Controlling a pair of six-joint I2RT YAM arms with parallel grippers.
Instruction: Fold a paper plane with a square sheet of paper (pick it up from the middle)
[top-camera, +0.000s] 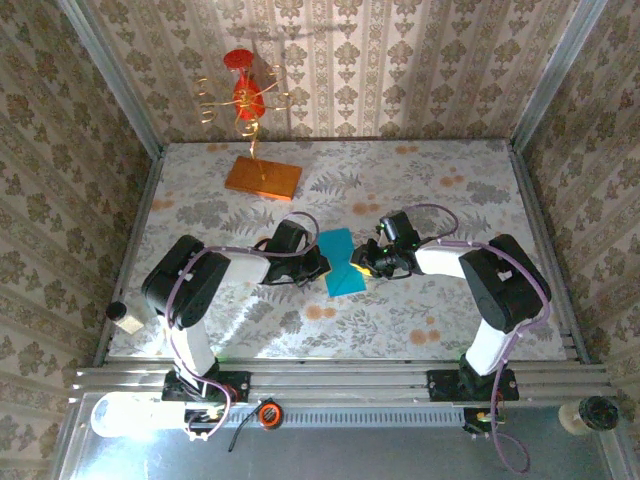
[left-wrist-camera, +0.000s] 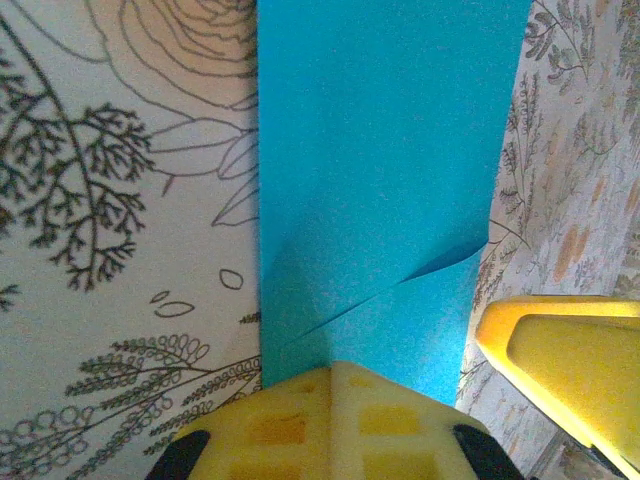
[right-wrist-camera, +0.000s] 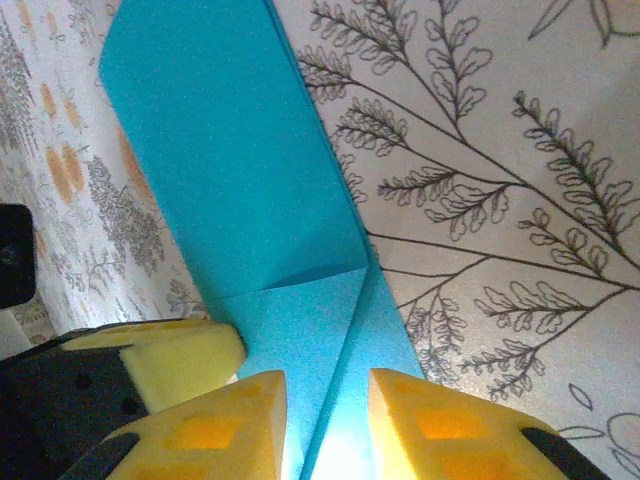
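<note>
1. The blue sheet of paper (top-camera: 340, 262) lies folded on the flower-patterned table (top-camera: 430, 190) at the centre of the top view, with 1 gripper at each side.
2. Left gripper (left-wrist-camera: 332, 400): at the bottom centre of the left wrist view, both yellow fingers are pressed together with no gap. The tips sit over the lower edge of the sheet, where a diagonal crease runs. Whether paper is pinched between them cannot be told.
3. Right gripper (right-wrist-camera: 327, 415): at the bottom of the right wrist view, the 2 fingers stand slightly apart. The narrow end of the sheet runs into the gap and is not clamped.
4. An orange slab (top-camera: 263, 178) lies in the upper left, well apart from the sheet.
</note>
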